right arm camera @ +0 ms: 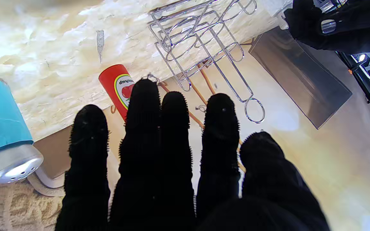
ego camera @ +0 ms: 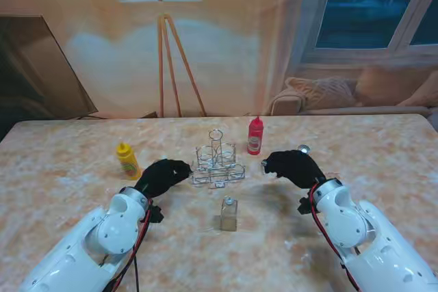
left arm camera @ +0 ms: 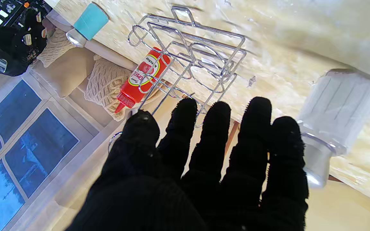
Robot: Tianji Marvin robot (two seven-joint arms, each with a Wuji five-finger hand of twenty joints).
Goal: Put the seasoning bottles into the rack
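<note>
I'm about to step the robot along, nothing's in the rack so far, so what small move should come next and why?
Probably close the right hand on the blue shaker beside it. Both hands are open, the left hand too, and the wire rack between them is empty, so that seems the closest bottle.

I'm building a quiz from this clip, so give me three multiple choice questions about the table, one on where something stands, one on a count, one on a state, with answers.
1. Where does the yellow mustard bottle stand?
A. left of the wire rack
B. inside the rack
C. right of the rack

2. How many bottles sit in the rack?
A. two
B. none
C. one

3. What is the left hand holding?
A. the red ketchup bottle
B. the clear shaker
C. nothing

Answers: 1 A, it stands beyond the left hand; 2 B, every ring shows empty wire; 3 C, its fingers stretch out free.
</note>
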